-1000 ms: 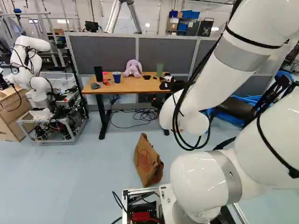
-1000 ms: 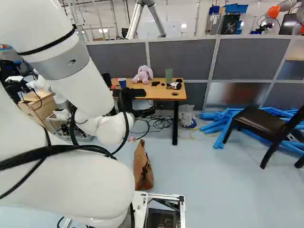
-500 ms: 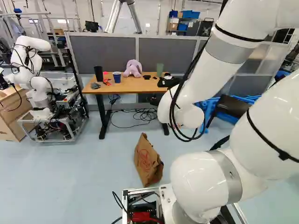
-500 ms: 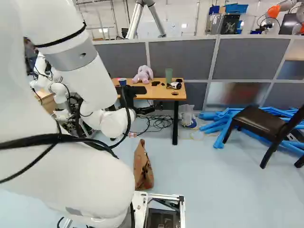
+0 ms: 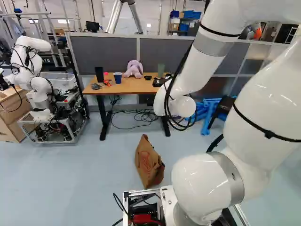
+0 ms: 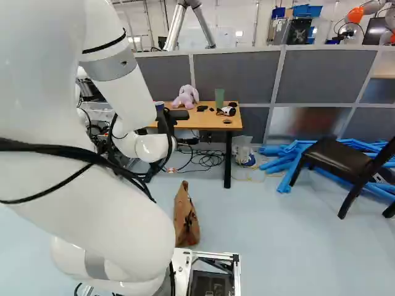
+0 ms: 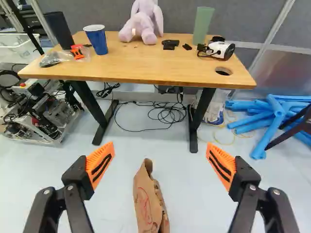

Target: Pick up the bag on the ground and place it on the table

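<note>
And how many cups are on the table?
3: a black cup and a blue cup on one side of the plush toy, a green cup on the other.

Showed creased matt paper on the bag (image 7: 147, 206), smooth wood on the table (image 7: 165, 65), glossy smoothness on the arm (image 5: 261, 103).

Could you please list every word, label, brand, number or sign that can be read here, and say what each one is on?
Bag: red print on its side, too blurred to read.
Elsewhere: any marks are too small or blurred to read, so there is no text I can quote.
</note>
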Robot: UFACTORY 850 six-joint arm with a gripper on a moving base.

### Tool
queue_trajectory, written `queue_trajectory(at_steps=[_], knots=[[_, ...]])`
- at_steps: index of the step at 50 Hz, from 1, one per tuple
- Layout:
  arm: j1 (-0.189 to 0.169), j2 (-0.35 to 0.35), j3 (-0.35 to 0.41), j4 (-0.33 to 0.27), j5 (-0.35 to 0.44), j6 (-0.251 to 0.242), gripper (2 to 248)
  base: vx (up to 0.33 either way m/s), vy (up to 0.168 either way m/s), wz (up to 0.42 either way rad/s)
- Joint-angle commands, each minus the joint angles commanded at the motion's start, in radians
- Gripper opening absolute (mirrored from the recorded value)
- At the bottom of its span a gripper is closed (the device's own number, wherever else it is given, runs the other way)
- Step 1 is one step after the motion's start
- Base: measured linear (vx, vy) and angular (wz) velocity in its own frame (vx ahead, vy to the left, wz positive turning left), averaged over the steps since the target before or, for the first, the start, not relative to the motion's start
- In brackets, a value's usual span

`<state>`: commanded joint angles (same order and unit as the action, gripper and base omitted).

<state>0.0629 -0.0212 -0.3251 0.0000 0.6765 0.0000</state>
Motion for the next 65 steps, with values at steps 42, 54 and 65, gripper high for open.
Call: queue_trajectory(at_steps=[42,54,65], knots=[[0.058,0.276,-0.238,0.000,-0.312,0.000,247,0.000,0.000,0.000],[0.056,0.368,-0.315,0.000,-0.402,0.000,247,0.000,0.000,0.000],[0.055,0.450,-0.387,0.000,-0.485,0.000,247,0.000,0.000,0.000]])
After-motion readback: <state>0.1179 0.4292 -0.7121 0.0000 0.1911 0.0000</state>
